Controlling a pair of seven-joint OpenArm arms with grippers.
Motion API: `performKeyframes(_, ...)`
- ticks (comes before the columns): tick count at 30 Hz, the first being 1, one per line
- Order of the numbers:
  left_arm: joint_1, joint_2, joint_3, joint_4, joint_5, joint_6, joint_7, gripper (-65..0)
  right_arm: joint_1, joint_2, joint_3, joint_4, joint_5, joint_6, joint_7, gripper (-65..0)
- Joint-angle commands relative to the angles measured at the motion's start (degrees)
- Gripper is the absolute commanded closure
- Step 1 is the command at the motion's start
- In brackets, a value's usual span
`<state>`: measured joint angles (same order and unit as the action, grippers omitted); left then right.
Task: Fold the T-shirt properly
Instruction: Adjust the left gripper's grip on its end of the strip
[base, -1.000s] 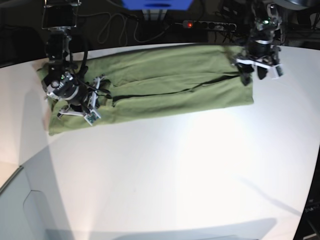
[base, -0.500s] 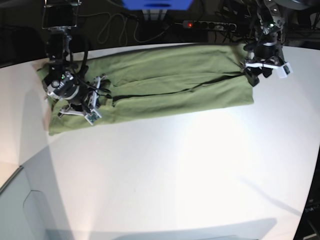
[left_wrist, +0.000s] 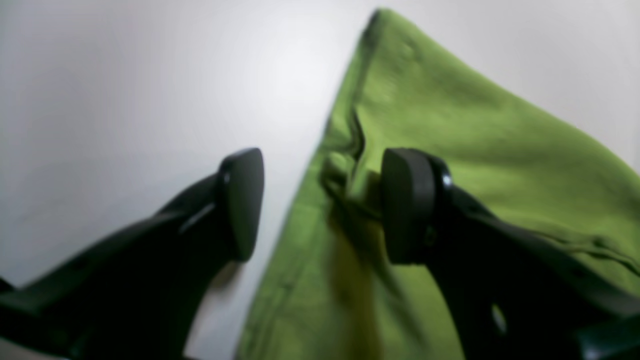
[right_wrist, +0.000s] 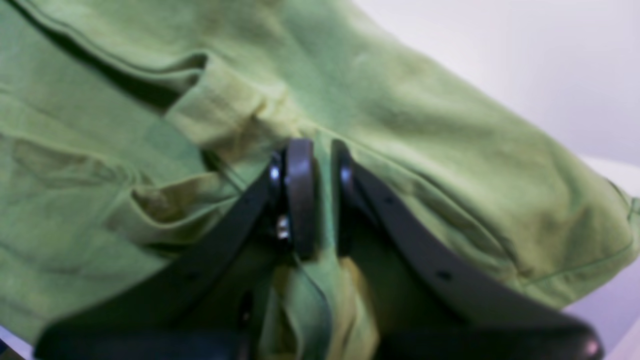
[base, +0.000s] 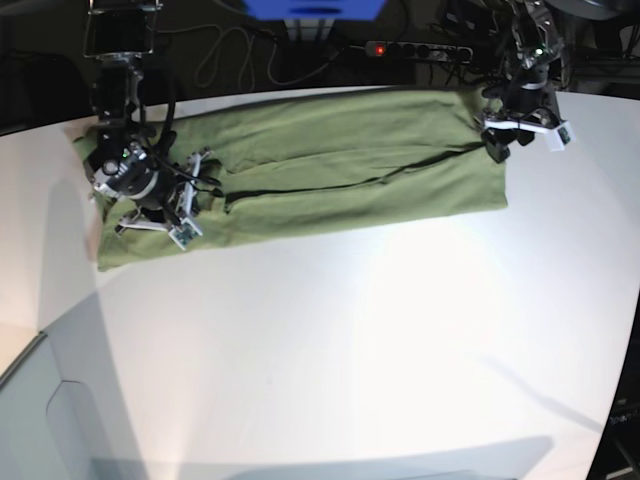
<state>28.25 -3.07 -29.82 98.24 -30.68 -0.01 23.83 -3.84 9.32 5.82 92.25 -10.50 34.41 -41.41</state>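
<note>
Right end effector (right_wrist: 320, 200) (jaws pinched) on the T-shirt (right_wrist: 425, 140) fold.

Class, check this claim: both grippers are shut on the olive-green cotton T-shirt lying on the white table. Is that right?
Not quite. Only the right gripper is shut on the olive-green cotton T-shirt. The left wrist view shows the left gripper open, jaws apart at the shirt's edge, holding nothing. The shirt does lie on the white table.

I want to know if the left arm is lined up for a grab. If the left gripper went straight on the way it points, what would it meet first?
Most likely the edge of the T-shirt: the left gripper stands open astride it, one finger over the bare table. Depth is unclear.
</note>
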Motion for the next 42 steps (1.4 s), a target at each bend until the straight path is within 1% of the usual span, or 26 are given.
performKeyframes(1, 0.3, -0.4, -0.2, 0.9, -0.3, -0.1, -0.9, -35.8, 0.6, 0.3, 0.2, 0.9, 0.3, 0.3, 1.0, -3.9)
performKeyframes(11, 0.5, -0.5, 0.7, 0.6, 0.2, -0.1, -0.7, -35.2, 0.6, 0.3, 0.2, 0.9, 0.3, 0.3, 1.0, -3.9)
performKeyframes(14, 0.6, -2.1, 2.7, -0.8, -0.3, -0.1, -0.7, -35.2, 0.6, 0.3, 0.2, 0.9, 0.3, 0.3, 1.0, -3.9)
performKeyframes(16, 0.7, -3.0, 4.3, -1.9, -0.3, -0.1, -1.1, -32.8, 0.6, 0.3, 0.2, 0.9, 0.3, 0.3, 1.0, -3.9)
performKeyframes(19, 0.7, -2.9, 4.4, -2.5, -0.3, -0.1, -1.2, -28.0, 0.6, 0.4, 0.2, 0.9, 0.3, 0.3, 1.0, -3.9)
performKeyframes(24, 0.7, -2.8, 4.4, -2.3, -0.3, -0.1, -1.2, -27.1, 0.6, 0.5, 0.2, 0.9, 0.3, 0.3, 1.0, -3.9)
performKeyframes(25, 0.7, -2.8, 4.4, -2.3, -0.3, -0.1, -1.2, -25.9, 0.7, 0.5, 0.2, 0.9, 0.3, 0.3, 1.0, -3.9)
performKeyframes(29, 0.6, -3.0, 4.4, -2.3, -0.3, -0.1, -1.2, -13.5, 0.7, 0.5, 0.2, 0.9, 0.3, 0.3, 1.0, -3.9)
performKeyframes(33, 0.4, -3.0, 4.4, -2.3, 0.0, -0.1, -1.3, -4.1, 0.7, 0.5, 0.2, 0.9, 0.3, 0.3, 1.0, -3.9)
performKeyframes(34, 0.4, -3.0, 4.4, -2.2, 0.0, -0.1, -1.3, -0.9, 0.7, 0.5, 0.2, 0.9, 0.3, 0.3, 1.0, -3.9)
performKeyframes(35, 0.4, -3.0, 4.4, -2.1, 0.1, -0.1, -1.3, 0.0, 0.7, 0.5, 0.2, 0.9, 0.3, 0.3, 1.0, -3.9)
performKeyframes(42, -0.4, -3.0, 4.3, -1.0, 0.2, -0.1, -1.3, 0.0, 0.5, 0.5, 0.3, 0.9, 0.3, 0.3, 1.0, -3.9)
